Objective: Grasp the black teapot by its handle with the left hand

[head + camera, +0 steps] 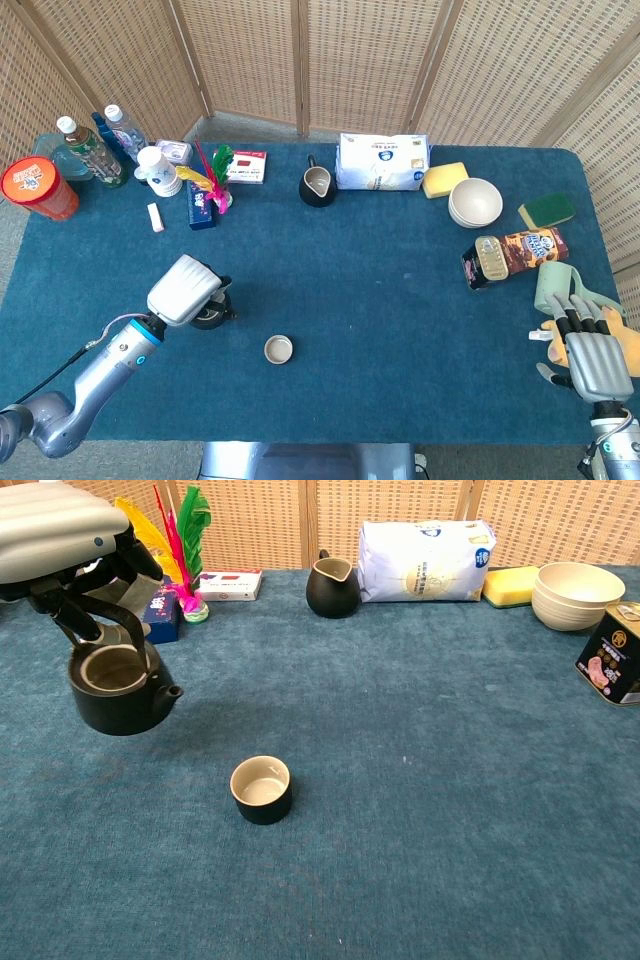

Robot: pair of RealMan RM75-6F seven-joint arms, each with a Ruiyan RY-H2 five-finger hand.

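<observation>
In the head view, looking down on a blue carpeted desk, the left hand sits at lower left of the frame, covering most of the black teapot, whose dark body peeks out just beside it; a small cup lies near, lower centre. The right hand rests at the lower right edge, fingers spread and holding nothing. Bottles, a pitcher, a white bag, bowls and sponges line the upper edge, with woven cane screens behind. In the chest view, the left hand fills the upper left, its fingers wrapped around the teapot's wire handle; the lidless black teapot hangs below, apparently lifted clear of the desk, spout toward the cup. The likely risks: the pot could swing or tip on its thin pivoting handle, or slip if the hold loosens, and strike the cup.
</observation>
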